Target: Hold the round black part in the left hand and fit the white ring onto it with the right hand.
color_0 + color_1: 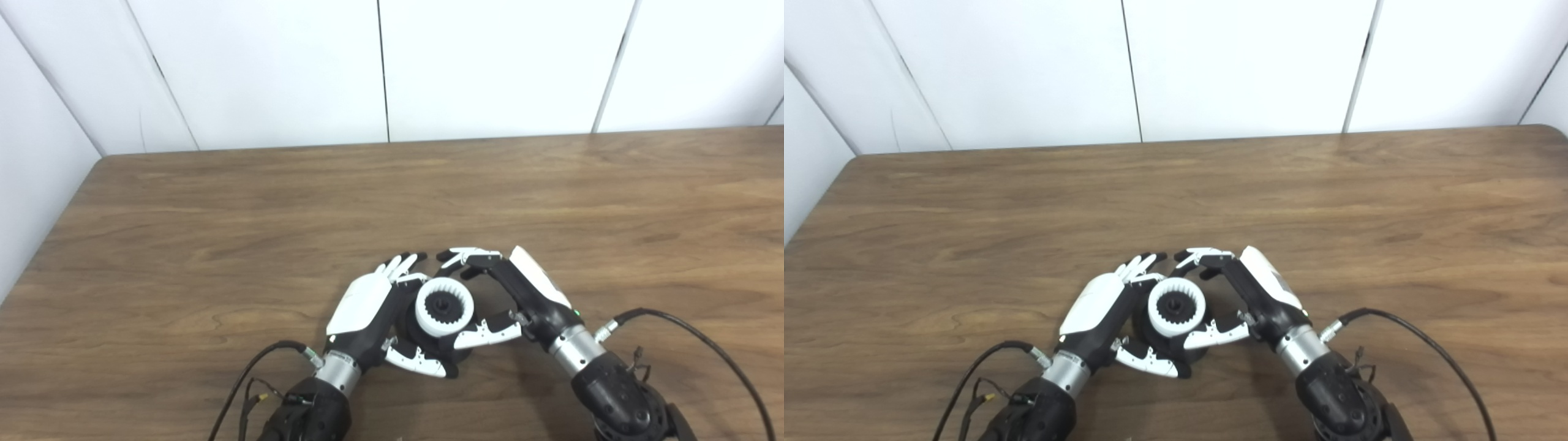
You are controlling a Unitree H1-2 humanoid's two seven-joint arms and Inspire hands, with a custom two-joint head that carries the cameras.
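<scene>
Hands meet low over the near middle of the wooden counter (pixel 184 233), cupped toward each other around the parts. The left hand (pixel 367 306) wraps the round black part (pixel 409 324) from its own side, fingers (pixel 401 264) curled over the far rim and thumb tucked under the near edge, which looks meant to brace it against a sideways push. The white ring (pixel 444 307), toothed on its inside, sits on top of the black part with a dark hub showing through its centre; whether it is fully seated cannot be told. The right hand (pixel 514 294) pinches the ring loosely, its fingers (pixel 465 256) arched over the far side and thumb reaching in along the near side, a grip that would let it press or twist the ring down. Judging by this, the fitting is in hand or nearly done. Cables (pixel 692 334) trail from both wrists.
</scene>
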